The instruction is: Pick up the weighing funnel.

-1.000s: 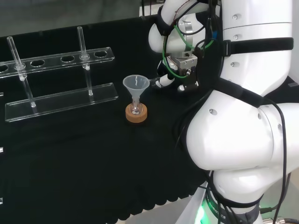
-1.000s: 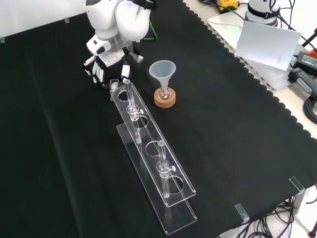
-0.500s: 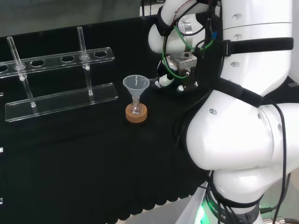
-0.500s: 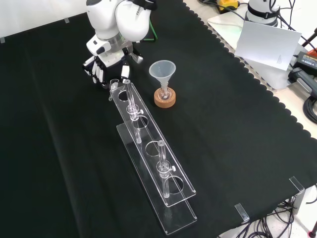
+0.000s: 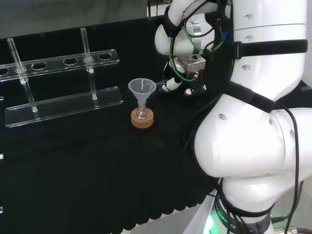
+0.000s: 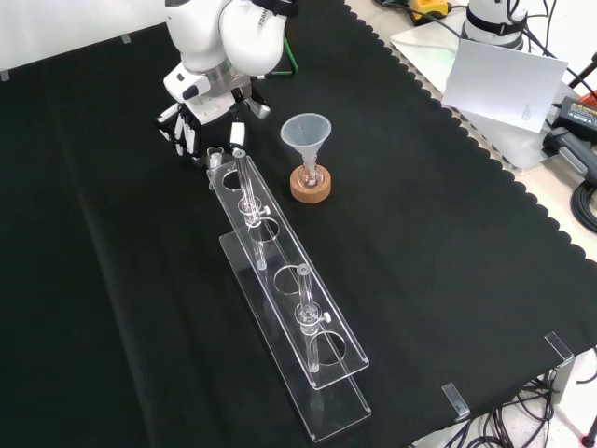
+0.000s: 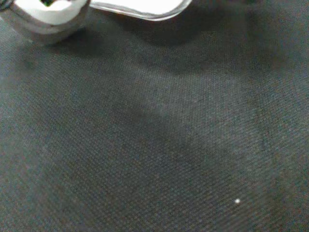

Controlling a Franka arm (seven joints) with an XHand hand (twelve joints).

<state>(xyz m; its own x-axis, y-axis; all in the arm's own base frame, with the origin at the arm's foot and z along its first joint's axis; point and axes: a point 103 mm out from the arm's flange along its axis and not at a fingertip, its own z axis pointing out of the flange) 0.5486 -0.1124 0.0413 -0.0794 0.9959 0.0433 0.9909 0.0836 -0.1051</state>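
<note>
"So, where is the hand (image 6: 191, 131)?"

"Low over the black cloth (image 6: 420, 280), at the upper end of the test tube rack (image 6: 280, 280) in the front view, left of the funnel (image 6: 306, 133) standing in its flask on the cork ring (image 6: 310, 191)."

"Holding anything?"

"I cannot tell whether it is closed. A small clear piece, the weighing funnel (image 6: 215, 154) I think, is right by its fingers at the rack's end."
</note>
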